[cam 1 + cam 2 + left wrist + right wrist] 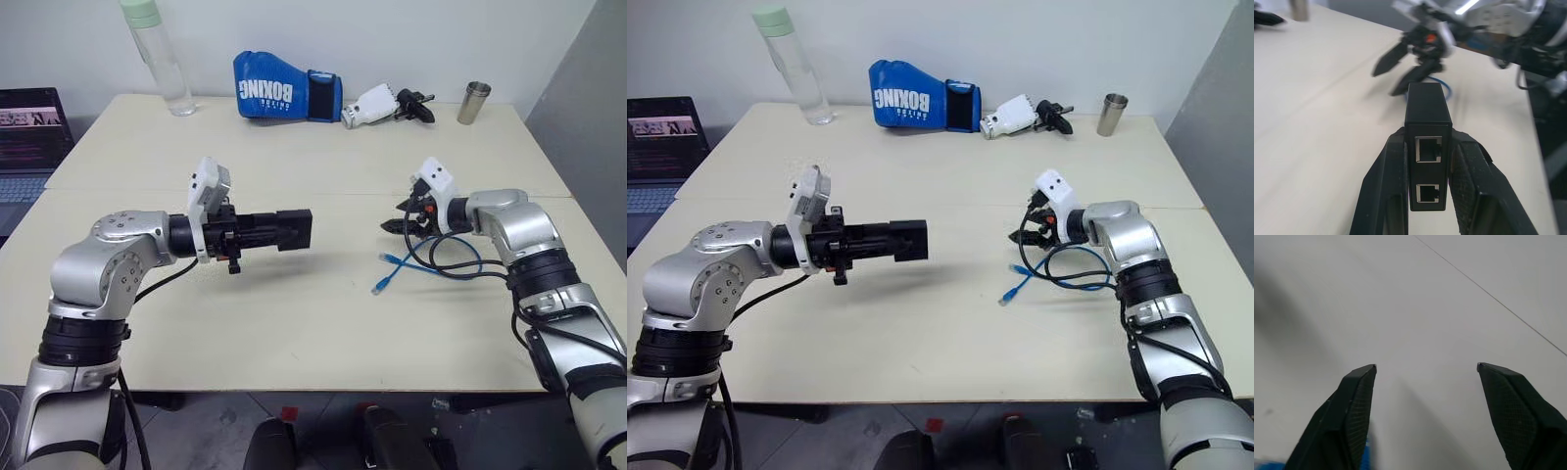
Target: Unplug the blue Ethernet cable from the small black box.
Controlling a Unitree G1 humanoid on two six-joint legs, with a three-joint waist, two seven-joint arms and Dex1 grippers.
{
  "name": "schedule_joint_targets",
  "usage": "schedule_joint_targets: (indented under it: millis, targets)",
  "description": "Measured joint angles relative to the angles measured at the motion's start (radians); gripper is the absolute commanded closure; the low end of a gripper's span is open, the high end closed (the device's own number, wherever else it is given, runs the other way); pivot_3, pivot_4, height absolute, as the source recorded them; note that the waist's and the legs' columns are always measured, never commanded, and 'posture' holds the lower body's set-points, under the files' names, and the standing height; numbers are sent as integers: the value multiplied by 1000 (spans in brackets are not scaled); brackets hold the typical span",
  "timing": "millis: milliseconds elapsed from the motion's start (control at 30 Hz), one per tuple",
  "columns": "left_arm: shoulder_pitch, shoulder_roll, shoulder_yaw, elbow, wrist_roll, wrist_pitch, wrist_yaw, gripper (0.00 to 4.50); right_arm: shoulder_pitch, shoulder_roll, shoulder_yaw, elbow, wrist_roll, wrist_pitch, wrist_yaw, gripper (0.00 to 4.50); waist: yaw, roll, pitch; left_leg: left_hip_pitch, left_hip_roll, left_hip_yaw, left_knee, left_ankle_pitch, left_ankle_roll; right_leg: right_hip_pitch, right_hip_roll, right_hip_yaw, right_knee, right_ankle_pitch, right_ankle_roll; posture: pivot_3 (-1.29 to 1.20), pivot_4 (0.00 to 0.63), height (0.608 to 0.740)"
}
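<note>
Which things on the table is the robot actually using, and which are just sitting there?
Using:
- small black box, clamped in the left gripper, both ports empty
- blue Ethernet cable, lying on the table by the open right gripper

Just sitting there:
- blue boxing glove
- clear bottle
- metal cup
- spare gripper
- laptop

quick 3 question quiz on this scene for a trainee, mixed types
1. True or false: the blue Ethernet cable is plugged into the small black box.
2. What holds the box? A) left pincer B) right pincer C) nothing; it lies on the table
3. Fill in: the right pincer's fingers are ____.

Key: 1 false, both ports show empty and the cable lies on the table; 2 A; 3 open.
</note>
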Motion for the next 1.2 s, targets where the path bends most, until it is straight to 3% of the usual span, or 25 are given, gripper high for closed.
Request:
schedule_joint_targets:
  millis: [133,333,500,767,833,1200]
  targets:
    - [20,-83,41,77,71,-101,143,3736,20,0,-17,-131,39,62,8,443,3,0,0,0,-1,1,0,0,0,0,-1,0,0,0,0,0,150,740]
    - [99,-266,90,276,228,-369,430,3736,65,113,24,-318,40,71,-62,443,4,0,0,-1,0,0,0,0,-1,0,-1,0,1,0,0,0,150,740]
    - [89,-309,114,427,321,-549,573,3736,66,162,52,-327,21,38,-118,443,15,0,-1,0,-1,1,1,0,0,0,-2,0,0,1,1,0,150,740]
    - [62,-348,120,594,375,-703,630,3736,82,177,80,-351,16,29,-121,443,18,-1,-1,0,-1,0,1,0,0,1,-2,-1,0,1,1,0,150,740]
    - [53,-355,122,616,376,-721,630,3036,82,177,80,-357,17,30,-120,443,18,-1,-1,0,-1,0,1,0,0,1,-2,-1,0,1,1,0,150,740]
    - [52,-364,133,662,365,-723,627,922,82,176,82,-360,20,37,-113,443,17,-1,-1,0,-1,0,0,0,-1,1,-1,-1,0,1,1,0,150,740]
